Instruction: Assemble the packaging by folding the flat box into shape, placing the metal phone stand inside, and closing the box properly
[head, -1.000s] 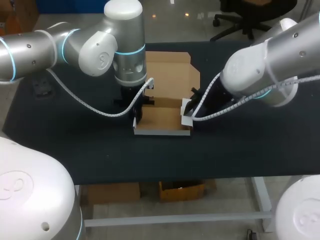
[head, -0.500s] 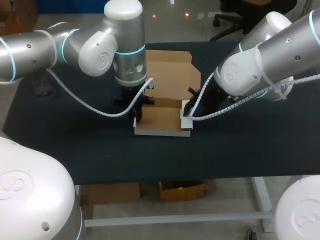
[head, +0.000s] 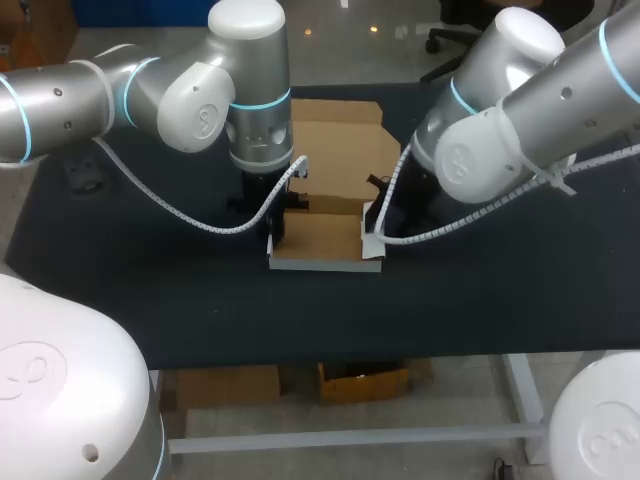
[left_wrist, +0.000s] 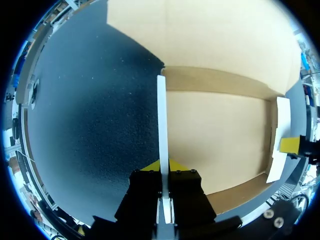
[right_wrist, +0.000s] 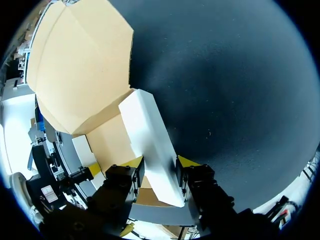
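- Only the left tool is gripping the cardboard box (head: 322, 242), which is lying open on the dark surface (head: 150, 290) near the middle of the head view.
- The left arm (head: 200, 95) is coming in from 9 o'clock and standing over the box's 9 o'clock edge.
- The left tool (left_wrist: 163, 166) is pinching the white left side flap (left_wrist: 161, 120) edge-on, with one yellow tip pressing on each face and only the card's thickness between them.
- That flap is standing upright, with the tan floor of the box on one side of it and bare surface on the other.
- The right arm (head: 520, 110) is coming in from 3 o'clock and reaching down to the box's 3 o'clock edge.
- The right tool (right_wrist: 159, 167) is part open around the white right side flap (right_wrist: 146, 132), with its fingers not yet closed on the flap.
- This flap is rising from the box floor and leaning a little.
- The lid panel (head: 335, 140) is lying flat on the surface at 12 o'clock from the box floor, joined to it along a fold.
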